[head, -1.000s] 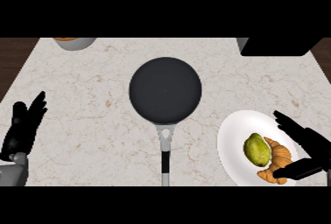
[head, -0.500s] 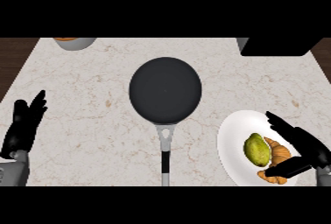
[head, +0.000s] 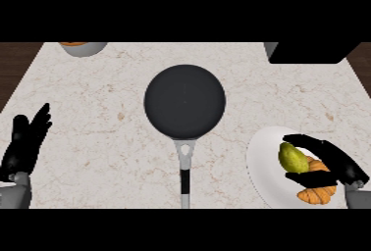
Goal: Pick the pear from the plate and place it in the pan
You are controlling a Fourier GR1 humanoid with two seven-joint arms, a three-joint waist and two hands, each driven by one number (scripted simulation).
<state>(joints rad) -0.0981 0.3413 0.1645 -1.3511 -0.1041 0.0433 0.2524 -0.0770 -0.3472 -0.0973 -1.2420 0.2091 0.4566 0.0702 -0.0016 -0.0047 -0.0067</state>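
On the white plate (head: 264, 164) at about four o'clock from the pan (head: 185, 100), the right hand (head: 330, 164) has its fingers (head: 304, 141) curled over the top of the pear (head: 293, 158) and its thumb hooked in under the fruit's lower end, so the pear sits cupped between them. The pear is yellow-green, smooth, plump below and narrowing toward its upper tip, standing lengthwise on the plate. Just beside it, toward five o'clock, lies an orange-brown croissant (head: 317, 194), partly under the hand. The dark pan is round, its long grey handle running toward six o'clock. Over at eight o'clock the left hand (head: 25, 144) rests open at the counter's (head: 109, 127) edge, fingers straight and up. No writing or labels are readable anywhere.
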